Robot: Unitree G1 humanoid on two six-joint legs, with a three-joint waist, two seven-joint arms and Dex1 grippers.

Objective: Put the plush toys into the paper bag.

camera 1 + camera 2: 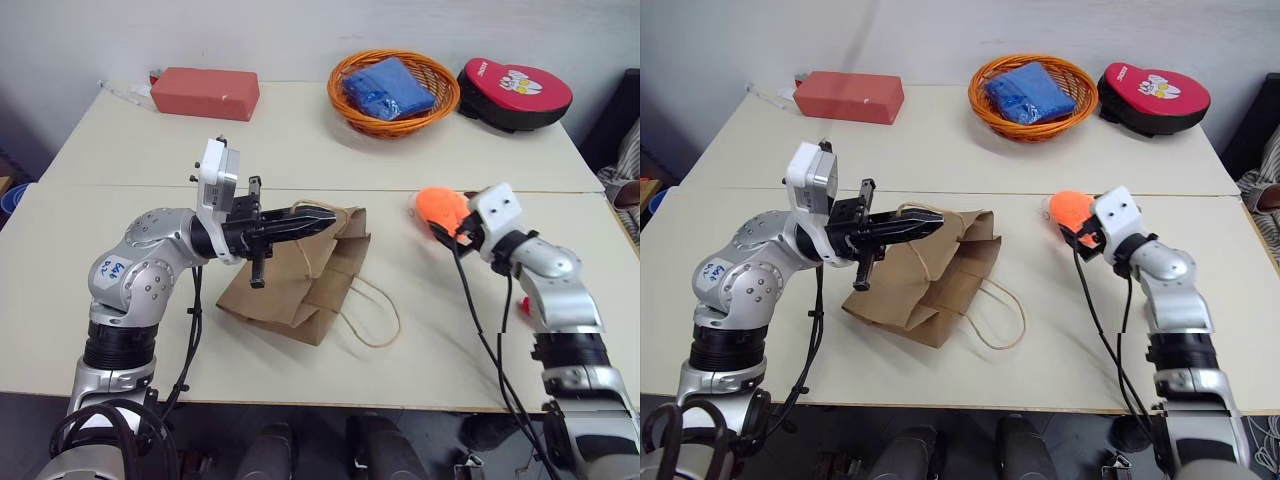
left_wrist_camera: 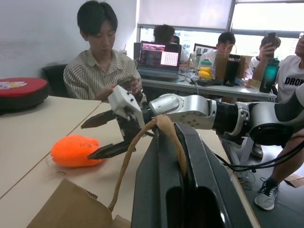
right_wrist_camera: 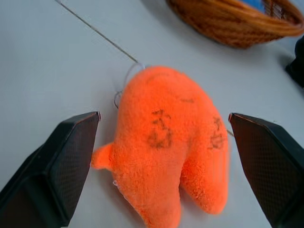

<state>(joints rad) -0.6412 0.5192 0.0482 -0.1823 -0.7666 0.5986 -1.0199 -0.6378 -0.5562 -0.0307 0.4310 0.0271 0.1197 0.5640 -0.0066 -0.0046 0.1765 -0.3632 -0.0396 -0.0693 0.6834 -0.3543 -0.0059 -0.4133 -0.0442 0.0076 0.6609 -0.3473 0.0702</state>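
Even, soft indoor light with faint shadows; bright windows [image 2: 266, 19] glare behind, and the near end effector [image 2: 185, 190] blurs dark.

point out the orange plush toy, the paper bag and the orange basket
orange plush toy [image 3: 166, 142], right wrist view, middle of its body
paper bag [image 1: 300, 275], left eye view, its brown front face
orange basket [image 1: 345, 100], left eye view, its woven left rim

At the counter's [image 1: 300, 140] far edge: a red box [image 1: 205, 93], an orange basket [image 1: 394, 92] holding what looks like blue cloth [image 1: 394, 88], and a red-and-black pad [image 1: 514, 94].
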